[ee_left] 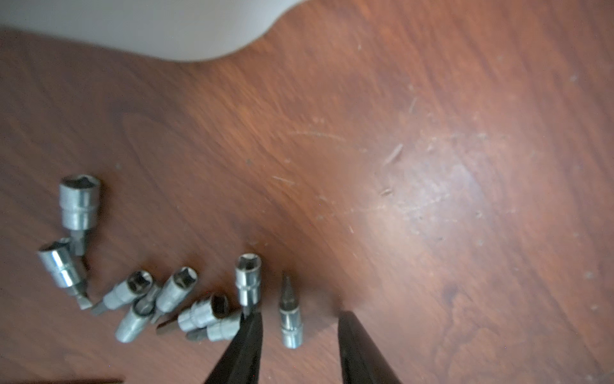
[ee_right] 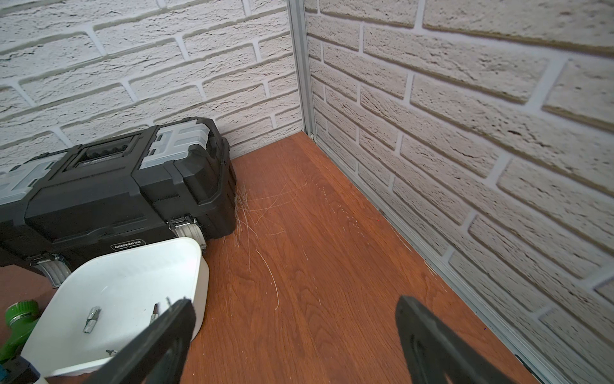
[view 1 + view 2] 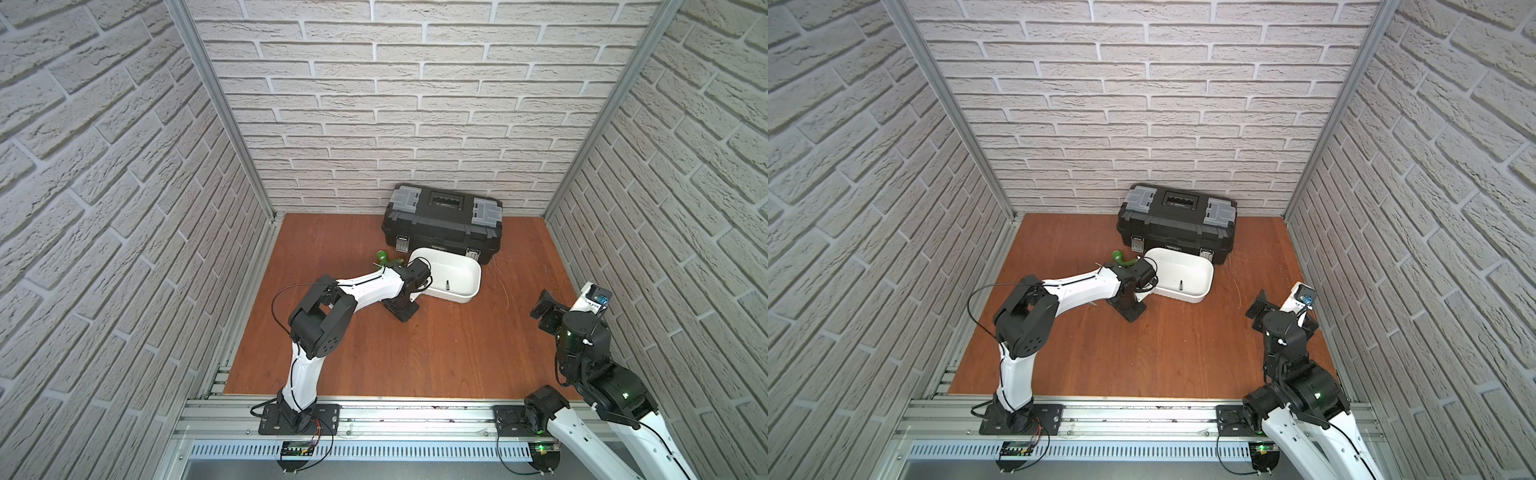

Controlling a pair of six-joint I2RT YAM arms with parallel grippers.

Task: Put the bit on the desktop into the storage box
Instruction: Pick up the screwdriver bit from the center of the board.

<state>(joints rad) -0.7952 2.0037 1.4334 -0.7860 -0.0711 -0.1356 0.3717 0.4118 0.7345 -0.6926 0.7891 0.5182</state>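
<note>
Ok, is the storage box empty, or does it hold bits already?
Not empty. The right wrist view shows a few bits lying on the white floor of the storage box.

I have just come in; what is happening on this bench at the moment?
The left gripper is down over the desktop beside the white storage box, jaws open around one pointed bit that lies flat, not gripped. A cluster of other bits lies next to it. A few bits lie in the box. The right gripper hangs open and empty, away to the side.
</note>
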